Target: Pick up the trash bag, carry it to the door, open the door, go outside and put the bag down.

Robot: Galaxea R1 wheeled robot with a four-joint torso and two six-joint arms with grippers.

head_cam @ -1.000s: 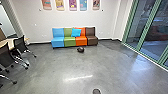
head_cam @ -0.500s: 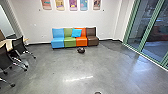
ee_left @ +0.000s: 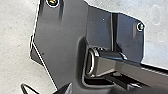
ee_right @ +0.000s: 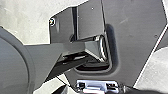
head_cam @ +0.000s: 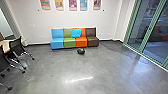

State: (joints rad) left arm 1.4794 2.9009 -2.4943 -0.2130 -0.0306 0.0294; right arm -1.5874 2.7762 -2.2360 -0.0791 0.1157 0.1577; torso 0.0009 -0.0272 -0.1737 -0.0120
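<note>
A small dark trash bag [head_cam: 80,51] lies on the grey floor in the head view, just in front of the orange part of the sofa. Green-framed glass panels [head_cam: 147,30] stand along the right side; whether one of them is the door, I cannot tell. In both wrist views there are parts of the robot over pale floor, and the state of either gripper cannot be made out there.
The sofa [head_cam: 75,42], in blue, green, orange and brown with a blue cushion [head_cam: 76,33], stands against the far wall [head_cam: 72,18]. Black wheeled chairs [head_cam: 18,47] and a light table [head_cam: 6,45] are at the left.
The head camera has shifted slightly, with the glass panels a little farther toward the right edge of the picture. A dark rounded thing has slipped out past the bottom edge.
</note>
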